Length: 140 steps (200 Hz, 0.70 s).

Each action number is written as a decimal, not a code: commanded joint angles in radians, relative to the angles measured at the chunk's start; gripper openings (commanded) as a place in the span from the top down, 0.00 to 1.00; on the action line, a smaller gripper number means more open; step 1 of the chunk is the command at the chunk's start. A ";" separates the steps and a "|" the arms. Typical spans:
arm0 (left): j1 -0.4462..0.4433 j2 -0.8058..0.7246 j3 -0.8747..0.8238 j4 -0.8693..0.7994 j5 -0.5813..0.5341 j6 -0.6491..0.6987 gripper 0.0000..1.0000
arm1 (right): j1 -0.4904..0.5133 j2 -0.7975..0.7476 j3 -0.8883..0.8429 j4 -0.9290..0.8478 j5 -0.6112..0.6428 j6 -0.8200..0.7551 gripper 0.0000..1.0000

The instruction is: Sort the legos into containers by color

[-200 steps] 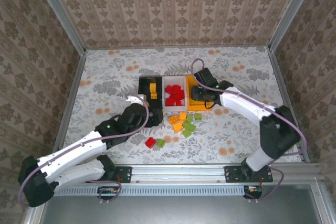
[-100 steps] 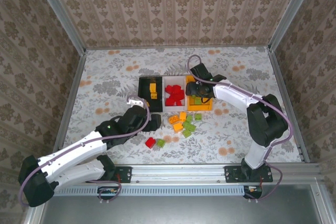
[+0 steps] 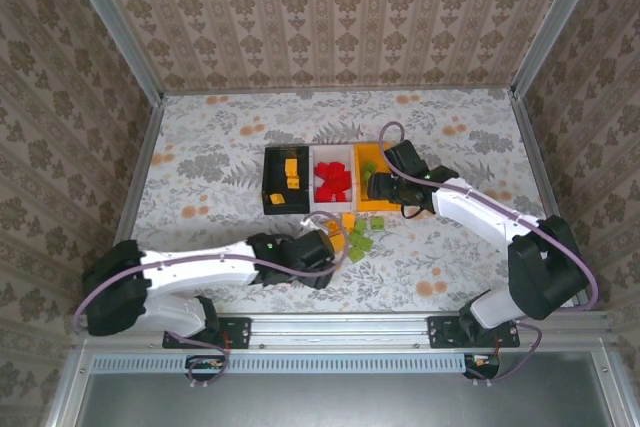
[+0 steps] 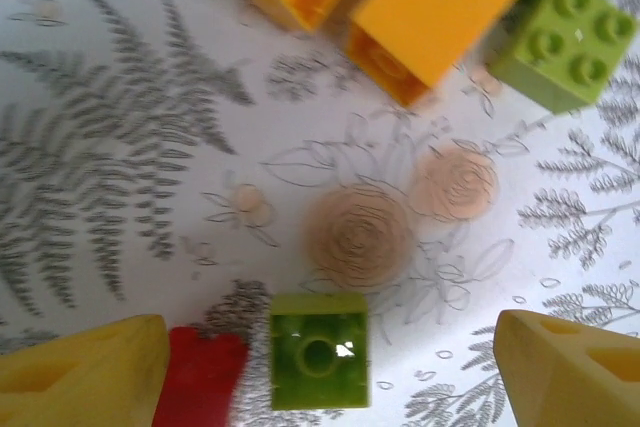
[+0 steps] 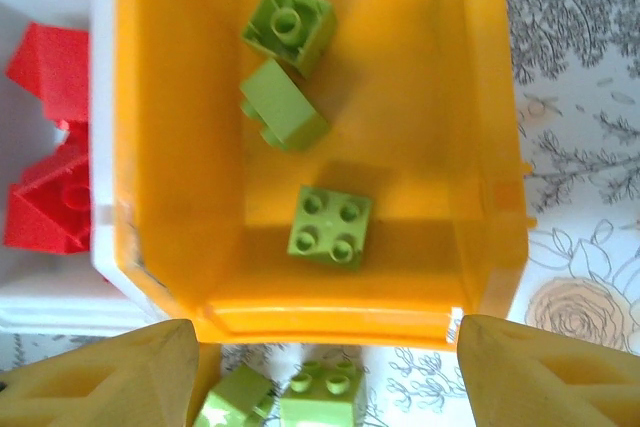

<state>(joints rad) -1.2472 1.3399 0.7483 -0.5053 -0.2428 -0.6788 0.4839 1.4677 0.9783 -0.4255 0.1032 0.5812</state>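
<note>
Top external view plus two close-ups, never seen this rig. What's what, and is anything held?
Two robot arms bolted to a table. The top view looks down from behind them; each close-up comes from a wrist camera. Three bins: black bin with orange bricks, white bin with red bricks, orange-yellow bin with three green bricks. A few loose bricks lie nearby. The left gripper stands open astride a green brick; the right gripper is open above the orange-yellow bin. Nothing is held.

The left gripper [image 4: 328, 332] is swinging away from the black bin [image 3: 275, 202] to straddle a loose green brick [image 4: 318, 362], while the right gripper [image 5: 325, 330] is spreading its fingers over the orange bin [image 5: 480, 147].
</note>
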 commanded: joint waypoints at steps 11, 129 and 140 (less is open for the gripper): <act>-0.027 0.100 0.049 -0.027 -0.009 0.012 0.19 | -0.002 -0.046 -0.021 0.017 -0.008 0.017 0.29; -0.034 0.198 -0.006 -0.020 -0.008 -0.069 0.50 | -0.036 -0.125 -0.046 0.009 0.000 0.011 0.28; -0.038 0.209 0.000 -0.030 -0.019 -0.070 0.54 | -0.042 -0.131 -0.048 0.010 -0.002 0.013 0.28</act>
<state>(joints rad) -1.2705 1.5166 0.7586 -0.4984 -0.2565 -0.7219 0.4561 1.3663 0.9466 -0.4149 0.0998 0.5827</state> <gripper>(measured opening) 0.491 0.718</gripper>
